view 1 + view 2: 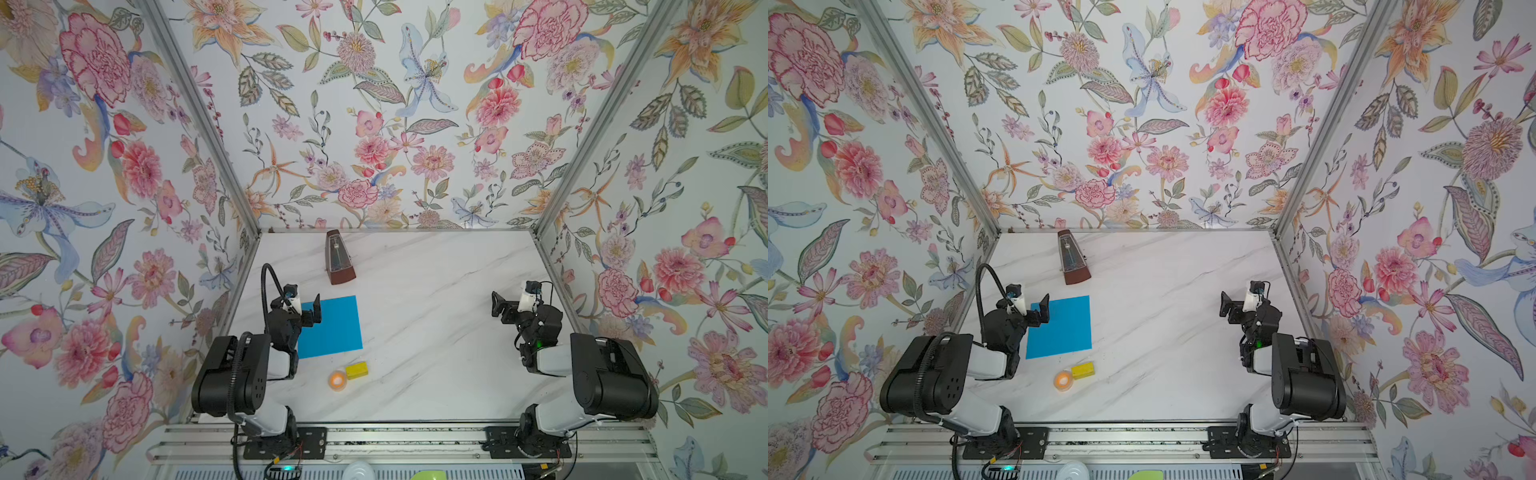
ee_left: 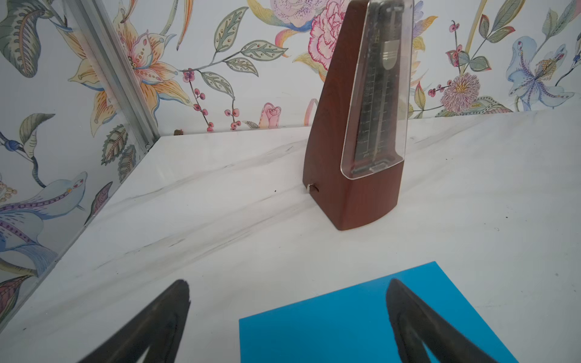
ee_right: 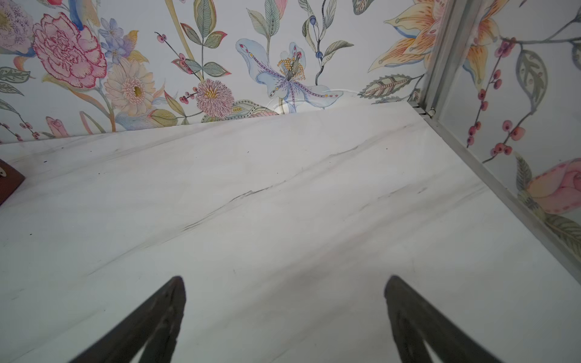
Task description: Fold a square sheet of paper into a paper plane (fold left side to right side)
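Observation:
The square sheet of paper (image 1: pixel 336 328) (image 1: pixel 1064 329) is bright blue and lies flat and unfolded on the marble table, left of the middle. No paper plane is in view. My left gripper (image 1: pixel 311 313) (image 1: pixel 1040 311) hangs open over the sheet's far left corner. In the left wrist view its gripper (image 2: pixel 287 283) has one finger over the blue sheet (image 2: pixel 345 323) and the other over bare table. My right gripper (image 1: pixel 498 307) (image 1: pixel 1227 307) stands open far to the right, and in the right wrist view that gripper (image 3: pixel 284 278) has only marble between its fingers.
A brown metronome (image 1: pixel 338 257) (image 1: pixel 1072 258) (image 2: pixel 355 157) stands upright behind the sheet. A small yellow block (image 1: pixel 356 370) (image 1: pixel 1082 370) and an orange tape roll (image 1: pixel 337 380) (image 1: pixel 1063 380) lie in front of the sheet. Flowered walls enclose the table on three sides.

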